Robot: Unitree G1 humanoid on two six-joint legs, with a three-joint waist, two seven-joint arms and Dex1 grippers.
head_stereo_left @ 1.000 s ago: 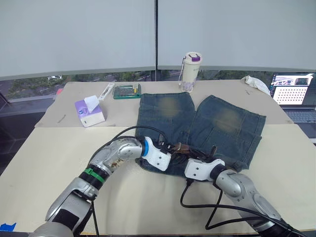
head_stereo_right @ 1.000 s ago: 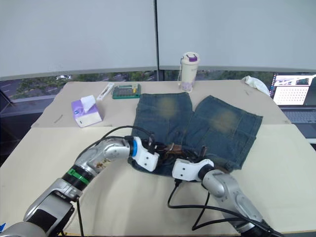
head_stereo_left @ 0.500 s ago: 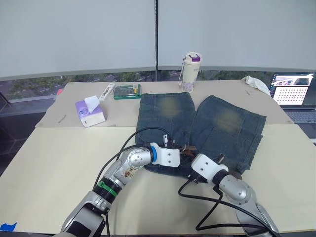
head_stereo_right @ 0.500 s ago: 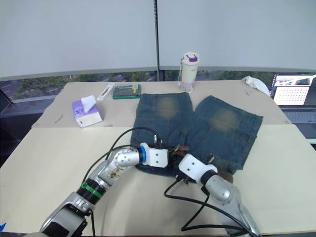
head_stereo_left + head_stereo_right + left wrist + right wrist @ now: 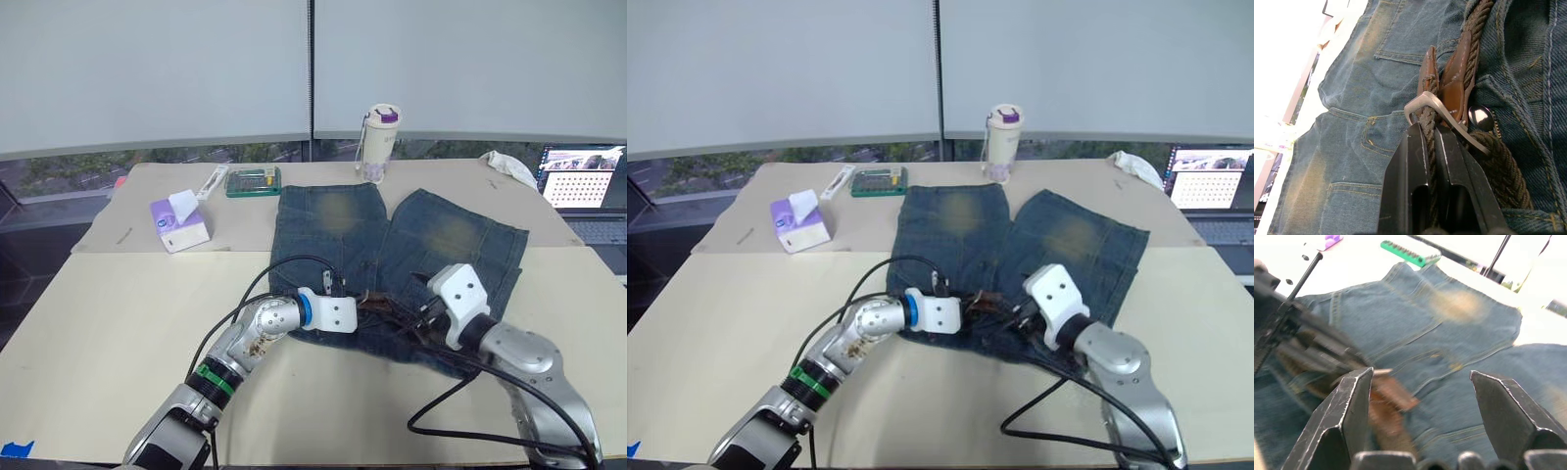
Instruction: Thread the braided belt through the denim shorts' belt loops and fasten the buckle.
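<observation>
The step in hand looks like fastening the buckle (image 5: 1436, 108) at the waistband of the denim shorts (image 5: 431, 245), which lie flat on the bench (image 5: 118, 323) with the legs pointing away from the robot. To do it well, the left pincer (image 5: 1431, 134) should hold the braided belt (image 5: 1498, 169) steady just behind the metal frame, so the buckle does not twist, while the other arm takes the leather-tipped free end (image 5: 1454, 81) and feeds it squarely through the frame; a pull that is too sharp would likely bunch the waistband or drag the shorts across the bench. The left pincer is clamped on the braided belt right at the buckle, its two black fingers pressed against either side of the cord. The left arm reaches in low from the robot's left, forearm near the bench, wrist turned toward the middle of the waistband. The right pincer (image 5: 1420, 382) stands wide apart and holds nothing, hovering just beside the buckle over the right side of the shorts, with its elbow bent and the wrist angled back toward the left pincer.
</observation>
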